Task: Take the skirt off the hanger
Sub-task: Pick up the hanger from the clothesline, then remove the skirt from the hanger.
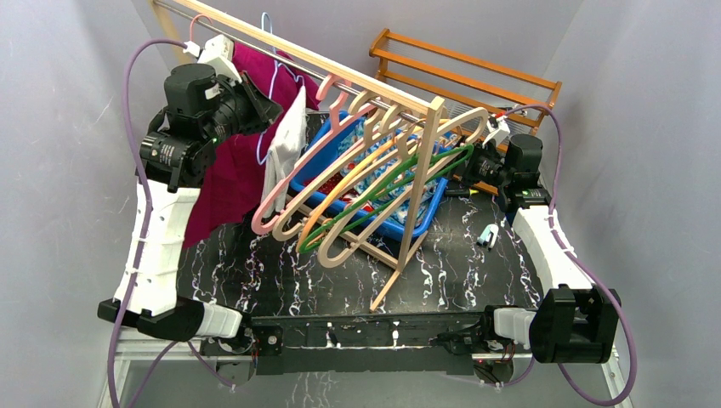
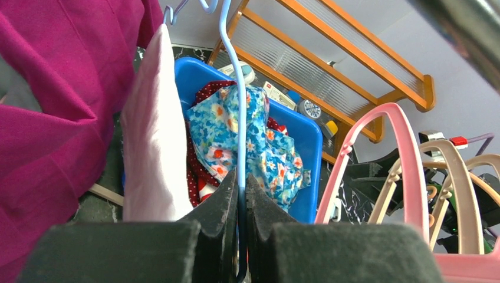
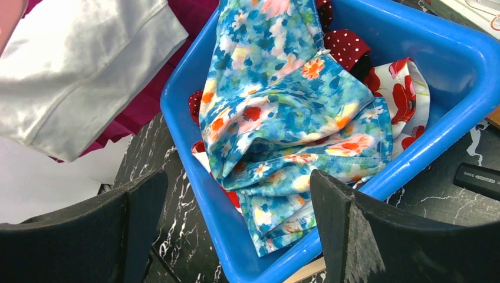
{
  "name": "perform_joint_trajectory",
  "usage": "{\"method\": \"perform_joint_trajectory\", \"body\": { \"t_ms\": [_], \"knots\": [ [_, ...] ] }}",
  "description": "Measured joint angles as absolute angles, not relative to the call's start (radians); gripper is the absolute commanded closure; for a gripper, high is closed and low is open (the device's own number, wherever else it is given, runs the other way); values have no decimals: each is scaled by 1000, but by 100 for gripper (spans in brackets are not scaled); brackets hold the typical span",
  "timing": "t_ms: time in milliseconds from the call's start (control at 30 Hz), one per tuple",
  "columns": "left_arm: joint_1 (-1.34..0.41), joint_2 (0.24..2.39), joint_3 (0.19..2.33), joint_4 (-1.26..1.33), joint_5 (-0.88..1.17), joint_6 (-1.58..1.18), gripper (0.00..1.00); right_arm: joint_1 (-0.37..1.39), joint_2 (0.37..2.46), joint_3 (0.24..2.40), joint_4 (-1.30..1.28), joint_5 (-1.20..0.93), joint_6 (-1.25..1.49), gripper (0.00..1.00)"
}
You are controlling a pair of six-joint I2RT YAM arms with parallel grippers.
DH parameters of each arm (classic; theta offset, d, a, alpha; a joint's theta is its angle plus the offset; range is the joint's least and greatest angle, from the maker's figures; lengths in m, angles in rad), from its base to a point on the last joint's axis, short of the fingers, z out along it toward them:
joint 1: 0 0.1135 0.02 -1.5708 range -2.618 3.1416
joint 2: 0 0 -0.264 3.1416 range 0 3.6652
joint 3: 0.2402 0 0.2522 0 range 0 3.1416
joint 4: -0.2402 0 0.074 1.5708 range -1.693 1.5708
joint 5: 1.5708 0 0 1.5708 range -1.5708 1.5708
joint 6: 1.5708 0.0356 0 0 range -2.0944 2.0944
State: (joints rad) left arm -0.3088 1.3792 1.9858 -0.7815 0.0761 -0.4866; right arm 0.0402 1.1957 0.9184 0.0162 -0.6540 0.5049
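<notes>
left gripper (image 2: 242,180) pinched tight on light-blue wire hanger (image 2: 240,106) | white satin skirt (image 2: 150,135) apparently hung on it, clips hidden, beside magenta garment (image 2: 59,88) | right gripper (image 3: 236,180) spread wide, empty, above blue bin (image 3: 454,56) of floral cloth (image 3: 283,106)

The white skirt (image 3: 88,65) is gleaming like smooth satin cloth; the blue bin (image 3: 460,65) is shining as glossy plastic; the floral garment (image 3: 283,118) inside is looking matt; the black marbled table (image 1: 459,280) is glinting smoothly.
</notes>
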Motion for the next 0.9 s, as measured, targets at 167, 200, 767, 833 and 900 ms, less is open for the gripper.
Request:
{"method": "perform_joint_trajectory", "body": {
  "t_ms": [167, 200, 767, 833, 900],
  "knots": [
    [-309, 1320, 1832, -705, 120, -522, 100, 41, 1209, 918, 16, -656, 518, 2],
    [-309, 1307, 1800, -696, 131, -530, 100, 41, 1214, 918, 16, -658, 520, 2],
    [-308, 1195, 1494, -397, 390, -748, 100, 57, 1265, 904, 166, -782, 709, 8],
    [-308, 1195, 1472, -357, 421, -780, 100, 69, 1277, 899, 204, -797, 747, 12],
    [-308, 1195, 1451, -324, 447, -805, 100, 83, 1291, 899, 241, -810, 781, 17]
  ]
}}
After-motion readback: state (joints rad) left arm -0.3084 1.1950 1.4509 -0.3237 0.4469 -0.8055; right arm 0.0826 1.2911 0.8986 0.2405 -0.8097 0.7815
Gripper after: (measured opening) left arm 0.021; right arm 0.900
